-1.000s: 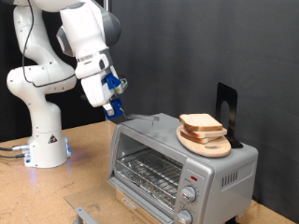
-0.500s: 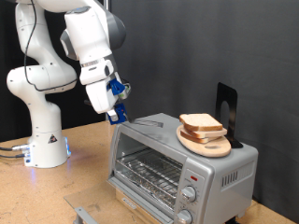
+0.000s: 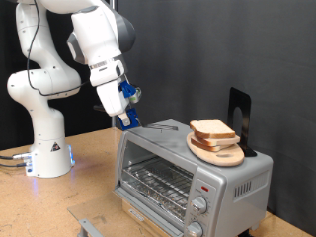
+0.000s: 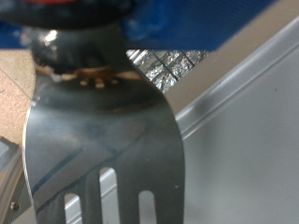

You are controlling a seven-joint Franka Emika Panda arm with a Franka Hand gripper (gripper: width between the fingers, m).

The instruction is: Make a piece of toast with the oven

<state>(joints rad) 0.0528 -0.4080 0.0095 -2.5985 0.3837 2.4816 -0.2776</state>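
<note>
The silver toaster oven [image 3: 163, 176] stands on the wooden table, door open, with two knobs on its front towards the exterior view's right. Two slices of toast [image 3: 211, 129] lie stacked on a round light-wood board [image 3: 221, 153] on the oven's top. My gripper [image 3: 126, 117], with blue fingers, hangs just above the oven's top corner on the exterior view's left, shut on the handle of a metal slotted spatula [image 3: 158, 125]. The blade points along the oven top towards the toast, short of the board. In the wrist view the spatula blade [image 4: 103, 131] fills the frame over the oven's top [image 4: 252, 140].
The arm's white base [image 3: 47, 148] stands on the table at the exterior view's left. A black upright piece [image 3: 239, 114] stands behind the board on the oven. The grey metal piece [image 3: 89, 225] in front of the oven is its open door's handle.
My gripper with the spatula has moved a little towards the exterior view's right and slightly down, closer to the oven top and the toast.
</note>
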